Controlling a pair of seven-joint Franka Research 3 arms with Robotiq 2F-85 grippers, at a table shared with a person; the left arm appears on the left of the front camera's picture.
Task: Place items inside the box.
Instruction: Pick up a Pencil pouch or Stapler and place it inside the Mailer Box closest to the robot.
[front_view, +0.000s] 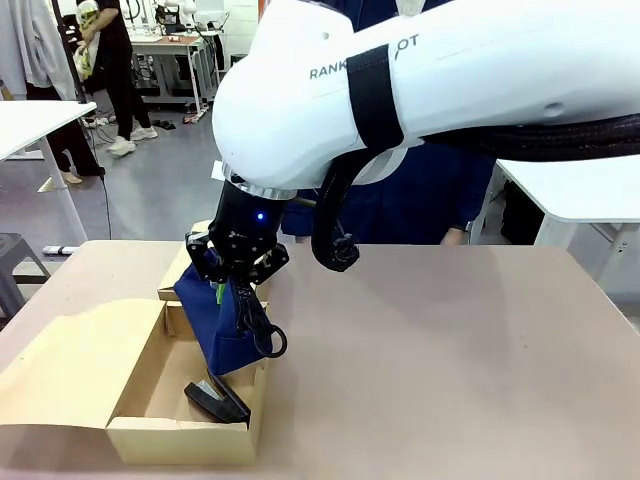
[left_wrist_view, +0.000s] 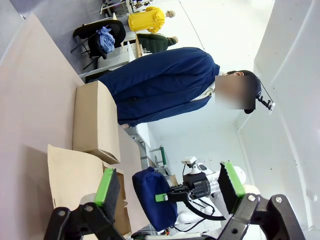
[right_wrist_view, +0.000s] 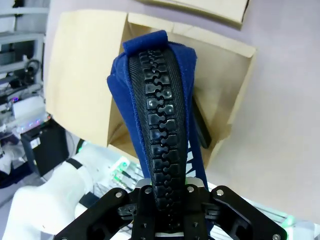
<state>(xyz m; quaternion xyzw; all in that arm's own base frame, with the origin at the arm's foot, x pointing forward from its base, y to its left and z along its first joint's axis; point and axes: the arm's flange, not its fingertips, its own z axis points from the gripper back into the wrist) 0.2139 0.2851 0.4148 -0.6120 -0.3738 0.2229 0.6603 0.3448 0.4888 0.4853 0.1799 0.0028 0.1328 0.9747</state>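
Pouch (front_view: 215, 322), navy, zip-topped, hangs straight down from right gripper (front_view: 229, 286), which is clenched on its zipper edge. Open cardboard box (front_view: 180, 440) sits directly beneath; black stapler (front_view: 215, 400) lies inside, below the claw. Left gripper (left_wrist_view: 167, 184) stands released, empty.

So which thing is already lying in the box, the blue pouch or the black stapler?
The black stapler: it lies on the floor of the box, while the navy pouch hangs clamped in the right gripper.
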